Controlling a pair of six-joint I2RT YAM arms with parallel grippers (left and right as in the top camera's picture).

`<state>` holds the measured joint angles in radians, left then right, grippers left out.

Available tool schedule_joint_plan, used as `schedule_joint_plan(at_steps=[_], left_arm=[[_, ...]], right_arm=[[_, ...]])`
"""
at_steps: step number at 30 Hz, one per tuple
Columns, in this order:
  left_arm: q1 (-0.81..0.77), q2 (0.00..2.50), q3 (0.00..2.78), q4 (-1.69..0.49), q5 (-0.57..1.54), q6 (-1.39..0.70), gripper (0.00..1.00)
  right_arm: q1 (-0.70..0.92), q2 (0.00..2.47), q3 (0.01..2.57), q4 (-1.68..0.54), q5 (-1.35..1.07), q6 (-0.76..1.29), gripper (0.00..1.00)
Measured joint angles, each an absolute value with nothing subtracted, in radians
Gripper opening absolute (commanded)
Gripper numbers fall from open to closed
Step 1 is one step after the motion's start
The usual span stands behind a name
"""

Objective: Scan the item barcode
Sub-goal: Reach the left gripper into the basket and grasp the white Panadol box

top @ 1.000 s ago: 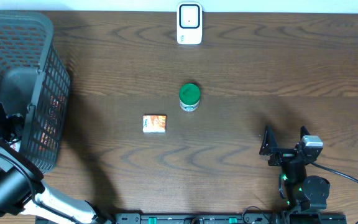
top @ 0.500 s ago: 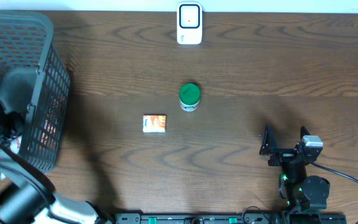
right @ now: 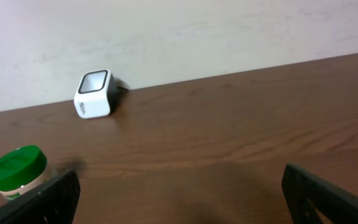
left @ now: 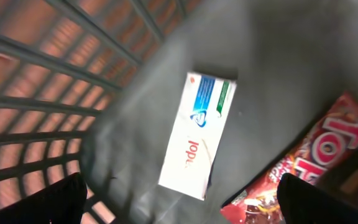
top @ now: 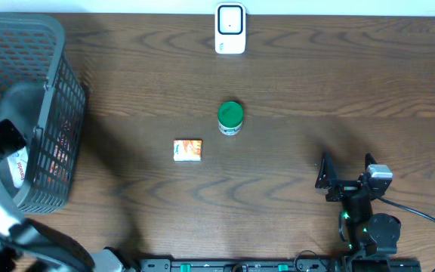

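The left jaws hang spread and empty inside the basket (left: 36, 93), the white-and-blue carton (left: 197, 134) lying flat and centred ahead as they rise; the right jaws idle, spread.

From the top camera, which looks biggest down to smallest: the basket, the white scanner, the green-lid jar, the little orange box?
1. basket
2. white scanner
3. green-lid jar and little orange box: too alike to rank

L wrist view blurred: white box (left: 197, 134) print partly readable, red snack pack (left: 316, 162) cut off at rt edge. Overhead: basket (top: 51, 45) cropped at left, mesh hides contents, maybe a wrapper. R wrist view: jar (right: 17, 171) base not visible.
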<state>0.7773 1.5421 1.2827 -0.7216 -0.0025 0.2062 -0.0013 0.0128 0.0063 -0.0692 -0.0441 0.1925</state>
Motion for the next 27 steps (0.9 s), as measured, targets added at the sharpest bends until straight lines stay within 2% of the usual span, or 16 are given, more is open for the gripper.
schedule_joint_plan(at_steps=[8, 16, 19, 21, 22, 27], left_arm=[[0.788, 1.784, 1.259, -0.717, 0.002, 0.26, 0.99], [0.788, 1.878, 1.255, -0.714, 0.033, 0.35, 0.98], [0.79, 1.883, 1.256, -0.71, 0.048, 0.365, 0.84], [0.79, 1.89, 1.26, -0.708, 0.062, 0.371, 0.64], [0.79, 1.893, 1.262, -0.706, 0.07, 0.375, 0.58], [0.79, 1.898, 1.266, -0.698, 0.081, 0.388, 0.55]], right_arm=[[-0.001, 0.013, 0.006, -0.069, -0.044, 0.192, 0.99], [-0.001, 0.013, 0.006, -0.069, -0.044, 0.192, 0.99], [-0.001, 0.013, 0.006, -0.069, -0.044, 0.192, 0.99], [-0.001, 0.013, 0.006, -0.069, -0.044, 0.192, 0.99], [-0.001, 0.013, 0.006, -0.069, -0.044, 0.192, 0.99], [-0.001, 0.013, 0.006, -0.069, -0.044, 0.192, 0.99]])
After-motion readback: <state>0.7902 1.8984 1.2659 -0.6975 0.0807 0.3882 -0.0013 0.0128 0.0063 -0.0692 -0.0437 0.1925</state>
